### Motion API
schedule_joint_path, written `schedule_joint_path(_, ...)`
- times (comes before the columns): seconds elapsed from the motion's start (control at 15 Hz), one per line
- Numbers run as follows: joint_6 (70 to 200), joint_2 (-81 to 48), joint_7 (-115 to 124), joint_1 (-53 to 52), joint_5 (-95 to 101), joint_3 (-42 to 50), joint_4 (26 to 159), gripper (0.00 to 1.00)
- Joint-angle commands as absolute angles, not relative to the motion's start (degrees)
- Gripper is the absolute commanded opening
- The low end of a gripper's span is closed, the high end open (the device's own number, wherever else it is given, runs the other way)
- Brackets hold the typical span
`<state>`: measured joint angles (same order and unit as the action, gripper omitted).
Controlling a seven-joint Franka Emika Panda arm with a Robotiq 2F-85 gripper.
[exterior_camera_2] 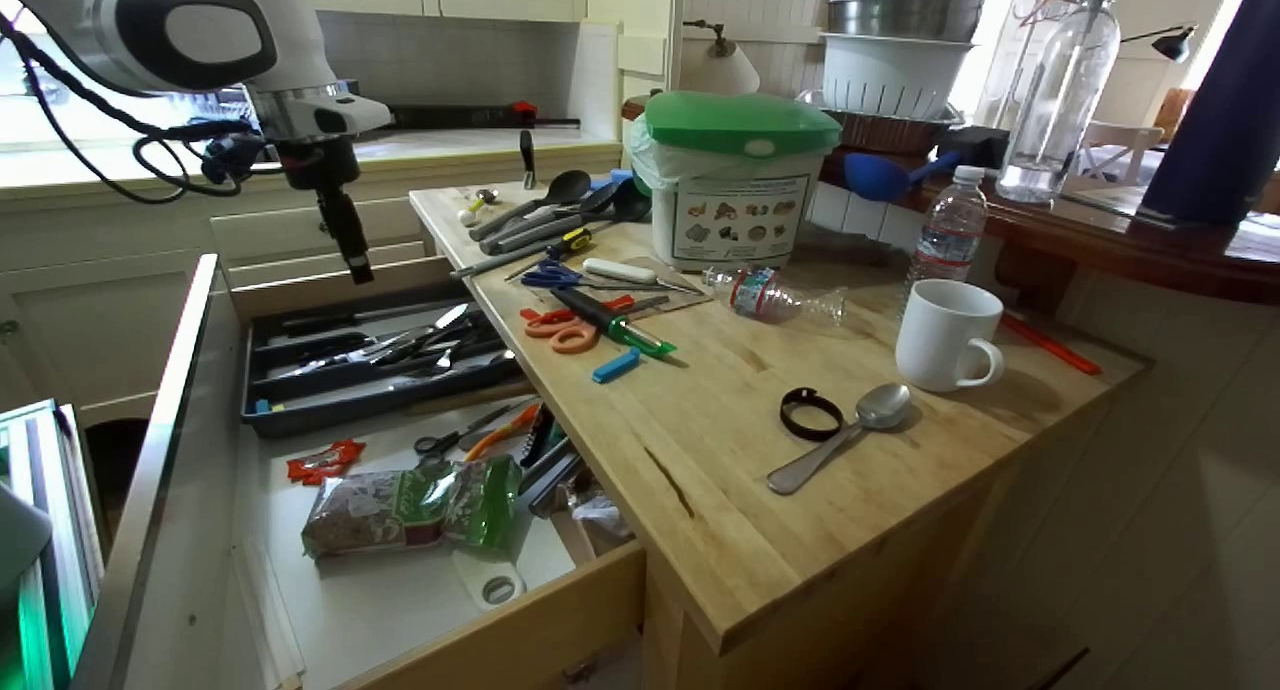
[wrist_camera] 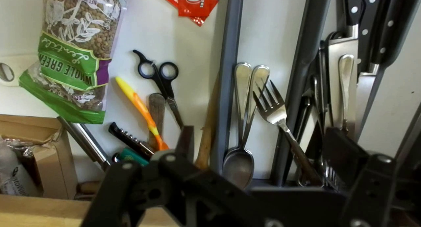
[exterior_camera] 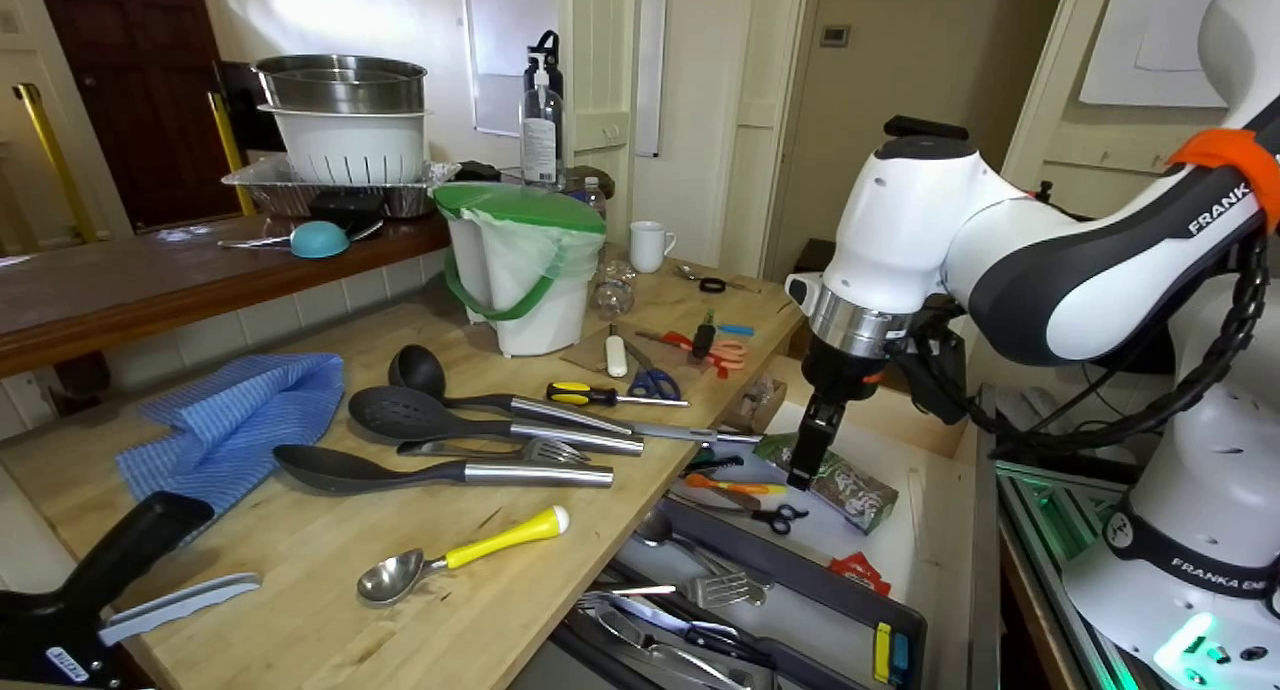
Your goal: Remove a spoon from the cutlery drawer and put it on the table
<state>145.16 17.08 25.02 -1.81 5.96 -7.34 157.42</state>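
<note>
The open cutlery drawer [exterior_camera: 935,515] [exterior_camera_2: 500,630] holds a dark divided tray and loose tools. In the wrist view two stacked metal spoons [wrist_camera: 239,167] lie in a tray compartment, bowls toward the bottom of the picture; a spoon bowl [exterior_camera: 655,526] also shows in an exterior view. A fork [wrist_camera: 276,115] lies slantwise beside them across the divider. My gripper [exterior_camera: 802,478] [exterior_camera_2: 360,270] hangs above the drawer, pointing down. In the wrist view its jaws [wrist_camera: 263,144] are wide apart with nothing held, above the spoons and fork. The light-wood table [exterior_camera: 480,620] [exterior_camera_2: 730,370] stands beside the drawer.
The table bears a metal spoon [exterior_camera_2: 880,407], a white mug [exterior_camera_2: 945,335], a green-lidded bucket [exterior_camera: 530,270], a blue cloth [exterior_camera: 240,410] and black ladles [exterior_camera: 420,415]. The drawer also holds knives [wrist_camera: 343,72], scissors [wrist_camera: 161,75] and a lentil bag [wrist_camera: 75,56].
</note>
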Motion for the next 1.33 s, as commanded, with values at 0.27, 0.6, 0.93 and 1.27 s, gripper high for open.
schedule_joint_path(0.27,155.6,5.5,29.4,2.7,14.8,-11.2,155.6,1.0)
schedule_joint_path(0.6,160.0,-7.5,46.6,5.3,33.8,-11.0,149.5,1.0)
schedule_joint_path(0.93,156.8,-17.3,64.1,0.2,48.8,-7.6,140.5,1.0)
schedule_joint_path(1.27,158.2,-18.7,62.1,0.8,46.4,-8.3,140.6,1.0)
